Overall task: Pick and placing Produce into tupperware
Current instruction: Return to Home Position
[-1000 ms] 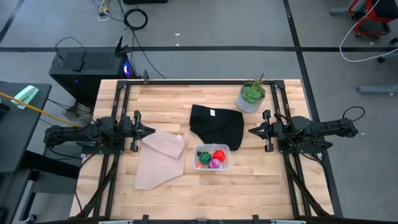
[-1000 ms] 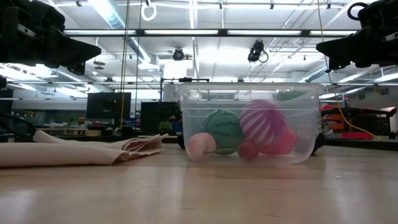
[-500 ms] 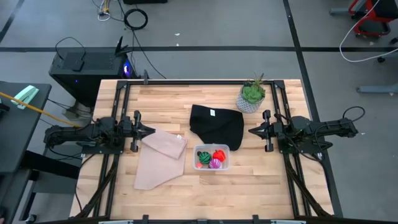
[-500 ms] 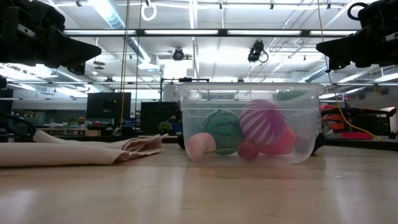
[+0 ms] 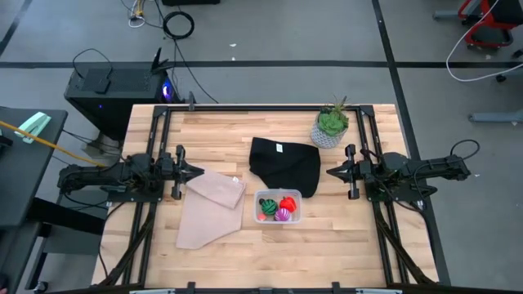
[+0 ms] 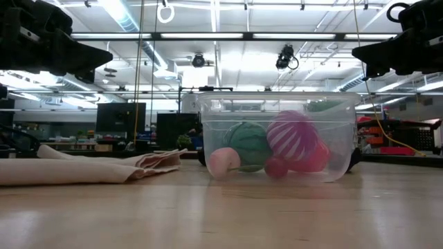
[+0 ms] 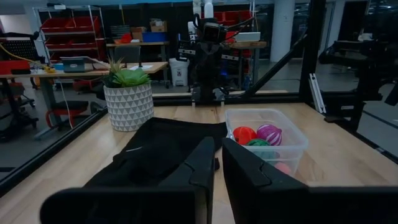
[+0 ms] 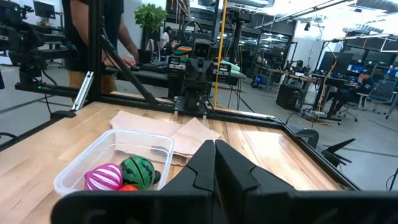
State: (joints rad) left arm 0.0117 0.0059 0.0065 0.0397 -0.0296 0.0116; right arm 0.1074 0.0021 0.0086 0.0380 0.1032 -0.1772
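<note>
— Where is the small clear plastic rectangular container (image 5: 279,207) sitting?

— Close to the middle of the wooden worktop (image 5: 327,245), a little toward the near edge and well away from every corner. The crumpled black cloth (image 5: 284,166) lies just beside it on the far side, and the folded beige cloth (image 5: 211,208) lies on the side toward the worktop's left edge.

— And the produce?

— All inside it. From above, the small red piece (image 5: 288,203) is on the right, the dark-green striped ball (image 5: 266,206) on the left and the purple-magenta ribbed ball (image 5: 283,215) between them, toward the near wall. They are packed close together.

— What are the arms doing?

— Each lies low along its own side edge and points inward. The left gripper (image 5: 198,172) hangs above the far corner of the beige cloth, clear of the worktop. Its fingers (image 7: 202,165) are drawn together with only a slit between them, and they hold nothing. The right gripper (image 5: 329,172) hangs just off the black cloth's right side, its fingers (image 8: 233,168) pressed tip to tip, also empty.

— Anything else on the worktop?

— A leafy green plant in a pale patterned pot (image 5: 330,126) stands near the far right corner.
</note>
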